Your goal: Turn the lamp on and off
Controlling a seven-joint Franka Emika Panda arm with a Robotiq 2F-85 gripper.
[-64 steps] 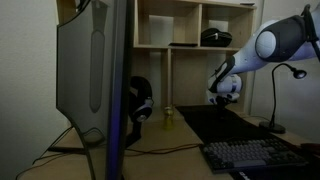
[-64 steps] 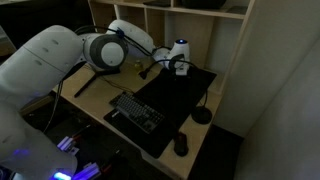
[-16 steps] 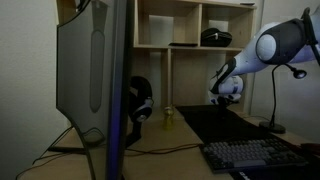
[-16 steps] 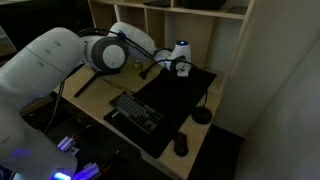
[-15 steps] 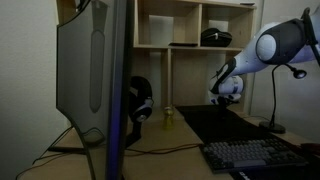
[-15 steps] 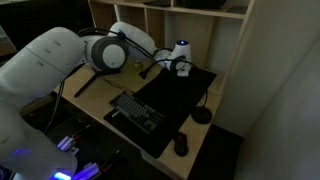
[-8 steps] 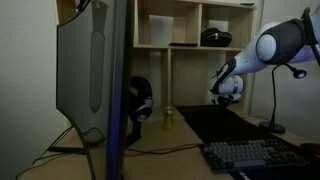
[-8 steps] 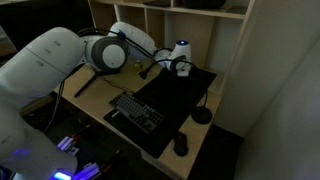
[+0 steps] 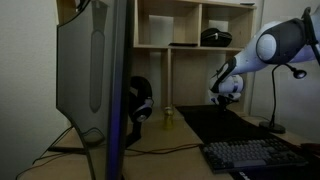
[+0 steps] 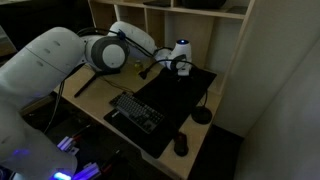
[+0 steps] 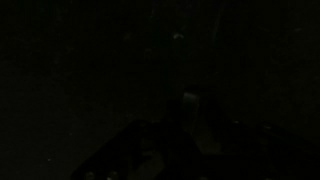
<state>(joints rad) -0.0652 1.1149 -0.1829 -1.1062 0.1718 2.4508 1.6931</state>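
Observation:
The lamp is a slim black desk lamp; in an exterior view its thin stem point(image 9: 272, 100) rises at the far right to a small head point(image 9: 297, 72), unlit. Its round base point(image 10: 201, 116) stands on the desk's right side. My gripper point(image 9: 224, 99) hangs from the white arm over the back of the black desk mat point(image 10: 170, 95), well apart from the lamp. In the exterior view from above the gripper point(image 10: 181, 68) sits near the shelf's foot. The jaws are too small and dark to read. The wrist view is almost black and shows nothing clear.
A large monitor point(image 9: 95, 80) fills the near left. Headphones point(image 9: 140, 100) and a small yellow can point(image 9: 168, 117) stand by the shelf unit point(image 9: 190, 25). A keyboard point(image 10: 135, 112) and a mouse point(image 10: 180, 145) lie toward the desk's front.

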